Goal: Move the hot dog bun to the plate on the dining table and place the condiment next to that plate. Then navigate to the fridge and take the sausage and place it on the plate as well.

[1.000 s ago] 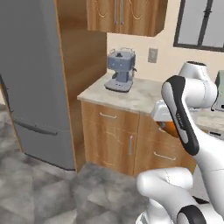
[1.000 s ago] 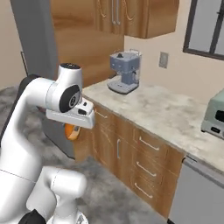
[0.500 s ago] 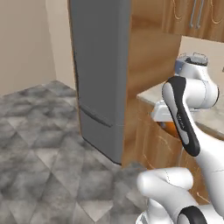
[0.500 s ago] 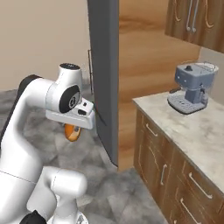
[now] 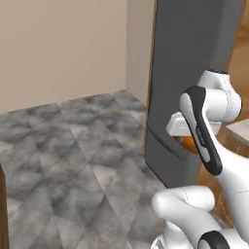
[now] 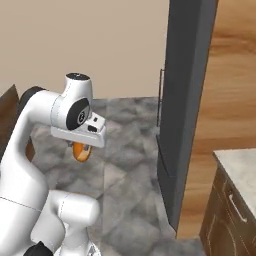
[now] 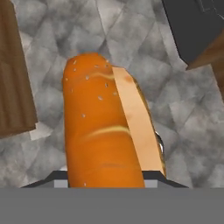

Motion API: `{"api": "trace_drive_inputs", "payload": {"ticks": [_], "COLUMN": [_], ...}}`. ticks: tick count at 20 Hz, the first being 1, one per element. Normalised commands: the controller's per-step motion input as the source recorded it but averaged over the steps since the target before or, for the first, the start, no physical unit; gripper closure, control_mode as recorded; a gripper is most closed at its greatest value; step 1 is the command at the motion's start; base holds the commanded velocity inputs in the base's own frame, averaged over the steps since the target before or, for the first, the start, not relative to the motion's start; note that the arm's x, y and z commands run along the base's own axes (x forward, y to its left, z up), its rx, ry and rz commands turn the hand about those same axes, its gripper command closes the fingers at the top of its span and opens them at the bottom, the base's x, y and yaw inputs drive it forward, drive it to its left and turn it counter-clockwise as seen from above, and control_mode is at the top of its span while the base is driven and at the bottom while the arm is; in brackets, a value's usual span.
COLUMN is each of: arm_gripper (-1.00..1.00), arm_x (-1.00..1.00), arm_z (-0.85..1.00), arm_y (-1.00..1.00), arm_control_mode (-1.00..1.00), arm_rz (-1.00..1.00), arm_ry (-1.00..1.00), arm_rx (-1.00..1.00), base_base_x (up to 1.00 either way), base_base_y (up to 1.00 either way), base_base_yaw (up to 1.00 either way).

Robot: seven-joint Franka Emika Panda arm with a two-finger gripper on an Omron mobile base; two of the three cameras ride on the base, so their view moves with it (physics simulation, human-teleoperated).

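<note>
The bun (image 7: 105, 127) fills the middle of the hand view, golden-orange with a paler cut edge on its right (a few seeds show on top). The tool (image 6: 81, 150) is closed on it, carrying it above the grey stone floor (image 5: 73, 146). In the right base view the bun hangs left of centre; the fridge (image 6: 187, 100) stands at upper right.

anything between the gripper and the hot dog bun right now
No. The gripper is already shut on the hot dog bun, which hangs over the grey floor beside the fridge.
</note>
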Motion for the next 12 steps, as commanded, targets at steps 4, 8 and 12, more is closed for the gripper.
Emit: {"api": "trace_drive_inputs", "payload": {"ticks": [4,8,12], "arm_gripper": [1.00,1.00,1.00], "arm_x": [0.00,0.00,0.00], "arm_z": [0.00,0.00,0.00], "arm_y": [0.00,0.00,0.00], "arm_control_mode": [1.00,1.00,1.00], "arm_rz": [0.00,0.00,0.00], "arm_ry": [0.00,0.00,0.00], "arm_rx": [0.00,0.00,0.00], "base_base_x": [1.00,1.00,1.00], "base_base_y": [0.14,0.09,0.04], "base_base_yaw": [0.38,0.35,0.34]}}
